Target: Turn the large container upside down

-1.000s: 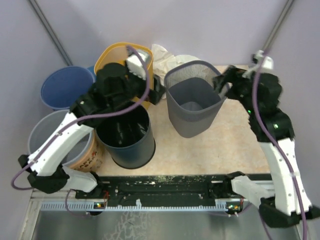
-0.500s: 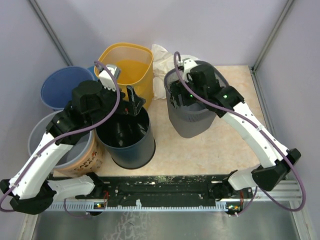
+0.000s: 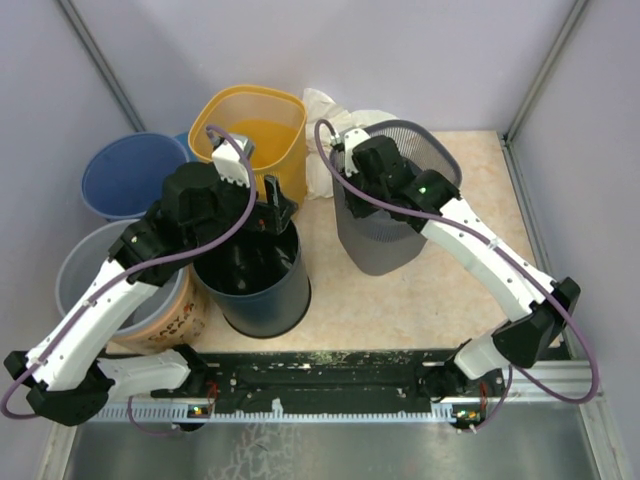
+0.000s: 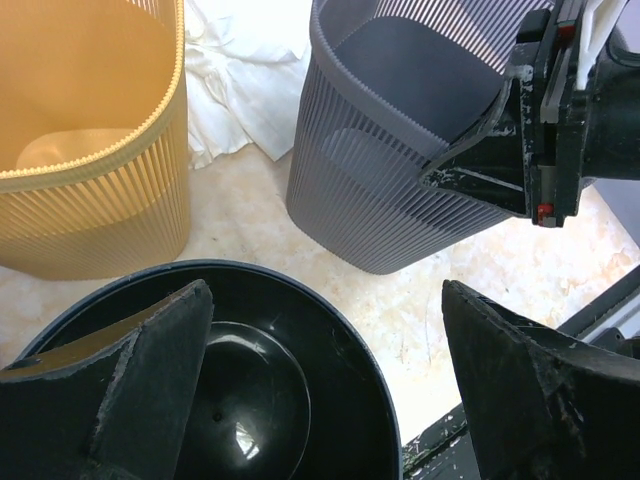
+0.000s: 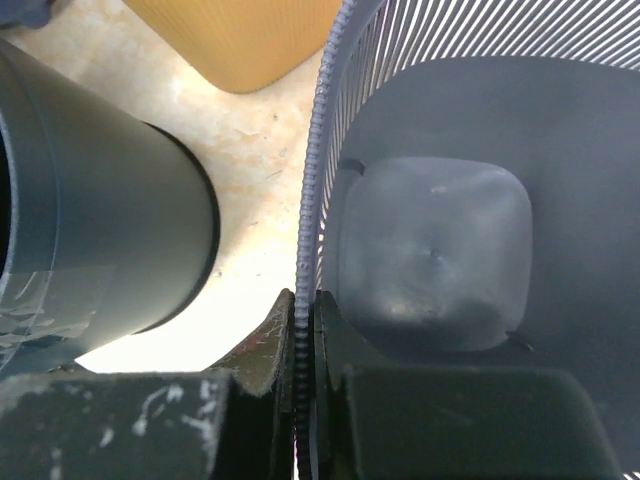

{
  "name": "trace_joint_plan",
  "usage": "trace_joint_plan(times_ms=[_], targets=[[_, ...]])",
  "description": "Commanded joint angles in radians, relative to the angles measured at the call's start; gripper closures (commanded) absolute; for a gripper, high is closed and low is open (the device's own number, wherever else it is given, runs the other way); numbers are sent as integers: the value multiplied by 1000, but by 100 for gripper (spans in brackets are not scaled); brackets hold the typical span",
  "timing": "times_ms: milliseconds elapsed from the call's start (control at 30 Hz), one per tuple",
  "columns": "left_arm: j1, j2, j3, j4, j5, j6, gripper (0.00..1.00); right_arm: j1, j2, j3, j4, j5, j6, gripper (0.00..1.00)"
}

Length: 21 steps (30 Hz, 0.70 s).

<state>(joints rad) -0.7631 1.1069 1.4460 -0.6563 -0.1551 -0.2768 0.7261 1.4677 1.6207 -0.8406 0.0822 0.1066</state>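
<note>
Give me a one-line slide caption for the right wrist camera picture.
Rim grasp: right pincer pinches the rim of the grey slatted bin, beside the black bin and yellow bin.

ribbed bin (image 3: 381, 246) right of round bin (image 3: 262, 296)

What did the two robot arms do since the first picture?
The right gripper swung from the right side of the grey bin across to its left rim and pinched it. The left gripper slid left a little and hangs open over the far rim of the black bin. The yellow bin, blue bin and the others stayed upright in place.
</note>
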Motion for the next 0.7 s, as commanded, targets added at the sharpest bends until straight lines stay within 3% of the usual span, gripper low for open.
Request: trace_joint_plan(times_ms=[0, 133, 267, 500, 567, 667], targets=[[3, -11, -15, 44, 9, -3, 0, 6, 6, 56, -13, 59, 12, 100], [4, -9, -17, 54, 20, -2, 0, -15, -67, 46, 55, 70, 78, 100], [4, -1, -8, 69, 46, -5, 0, -199, -274, -112, 328, -141, 270, 100], [4, 19, 5, 100, 124, -6, 0, -658, -528, -496, 884, -450, 836, 100], [4, 26, 2, 107, 140, -8, 0, -728, -569, -647, 1068, -482, 1057, 100], [5, 34, -6, 118, 165, -15, 0, -747, -643, -862, 1261, -388, 1235, 100]])
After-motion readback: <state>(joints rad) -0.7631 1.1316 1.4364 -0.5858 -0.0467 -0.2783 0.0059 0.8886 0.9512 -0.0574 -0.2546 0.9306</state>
